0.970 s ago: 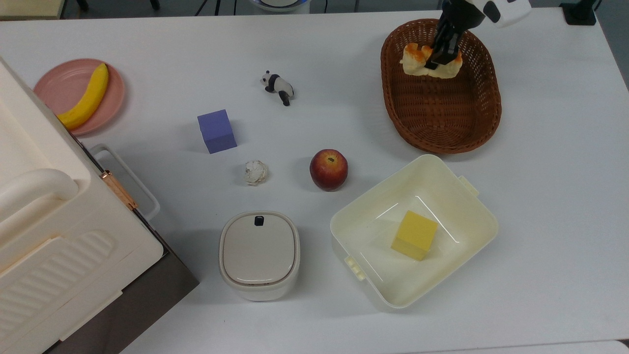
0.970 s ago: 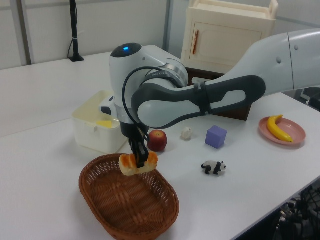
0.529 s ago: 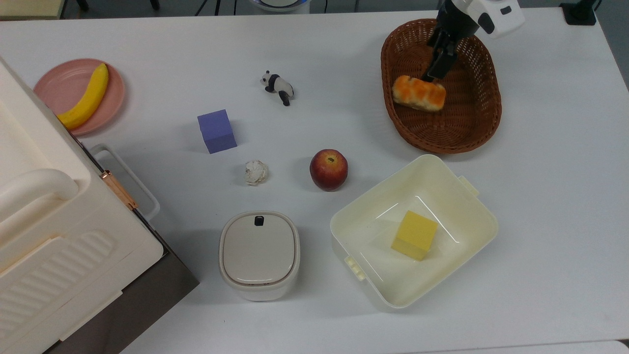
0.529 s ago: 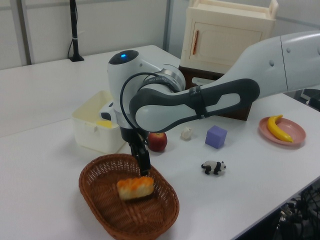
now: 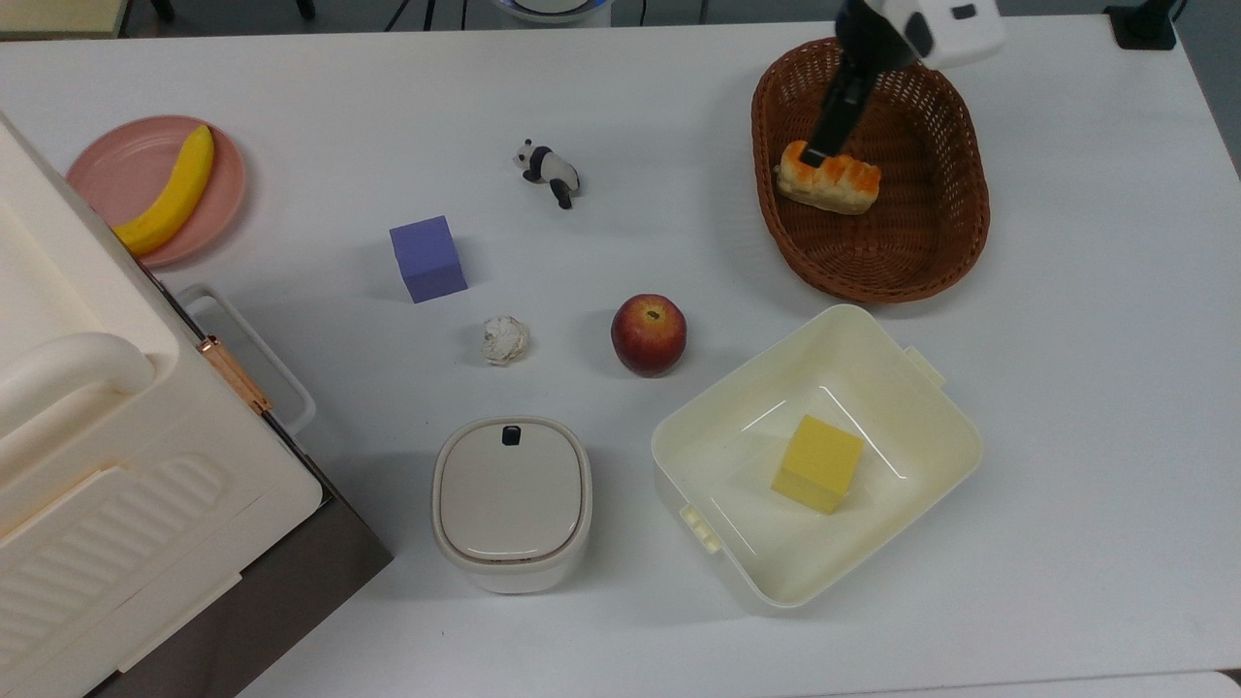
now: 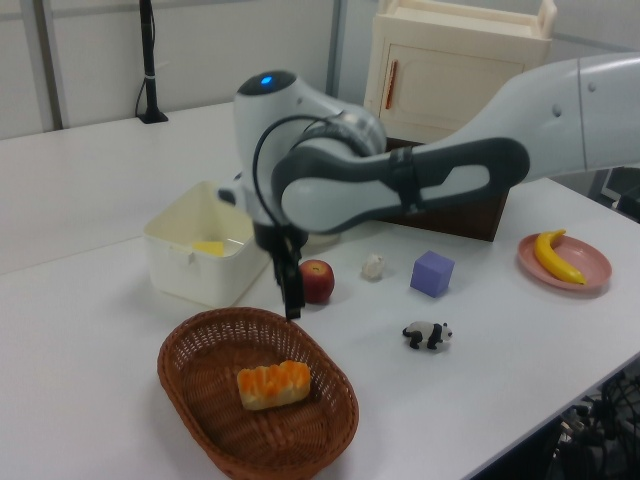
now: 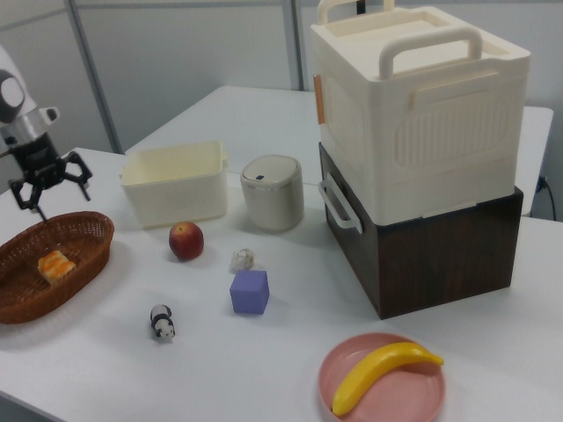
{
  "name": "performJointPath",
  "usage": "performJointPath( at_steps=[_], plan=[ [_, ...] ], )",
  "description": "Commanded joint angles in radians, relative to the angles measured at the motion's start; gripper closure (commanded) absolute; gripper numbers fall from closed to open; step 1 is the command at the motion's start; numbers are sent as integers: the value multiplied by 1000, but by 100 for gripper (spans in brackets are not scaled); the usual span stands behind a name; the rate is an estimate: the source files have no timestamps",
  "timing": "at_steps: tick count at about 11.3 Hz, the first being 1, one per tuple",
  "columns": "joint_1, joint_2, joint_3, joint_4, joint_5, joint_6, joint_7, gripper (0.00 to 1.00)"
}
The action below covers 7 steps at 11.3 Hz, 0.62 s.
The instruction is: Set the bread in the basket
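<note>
Table (image 5: pixel 601 87): white, smooth and matte, carrying everything; pale wall panels stand behind it in the right view.
Basket (image 5: pixel 960 242): the landmark; oval, dark-brown woven wicker with a raised rim, on the table.
Bread (image 5: pixel 829 179): lies inside the basket on its woven floor, free of the claw; oblong, pale cream sides, lumpy orange-glazed top in segments.
Claw (image 7: pixel 48 195): hangs above the basket with its dark fingers spread wide apart and nothing between them.
Right view alone: shows that spread, and the claw's height over the basket rim.
Top view: the fingers overlap into one dark bar, its tip over one end of the bread.
Left view: the white and grey arm (image 6: pixel 400 185) arches over the table; the claw tip hangs above the basket's far rim, the bread clearly apart below it.
Tub (image 5: pixel 931 388): cream square plastic, glossy, just beside the basket; a yellow block (image 5: pixel 817 463) sits inside, plain in the top view, a sliver in the left view.
Apple (image 5: pixel 649 334): round, red, near the tub.
Panda figure (image 5: pixel 548 170): small, black and white, well apart from the basket.
Purple cube (image 5: pixel 428 258): matte, beyond the panda.
Banana (image 5: pixel 170 194): yellow, on a pink plate (image 5: pixel 107 170), far from the basket.
</note>
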Motion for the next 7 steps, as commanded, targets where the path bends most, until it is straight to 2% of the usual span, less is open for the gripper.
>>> performJointPath(
  at_steps=[1, 3, 4, 6, 7],
  plan=[
    [-103, -67, -7, 22, -5, -16, 173, 0],
    [-192, -116, -12, 21, -7, -18, 264, 0],
    [-221, -144, -54, 21, -2, -19, 282, 0],
    [-225, -181, -177, 27, 21, -82, 299, 0],
    [-235, -188, -219, 60, 66, -126, 324, 0]
  ],
)
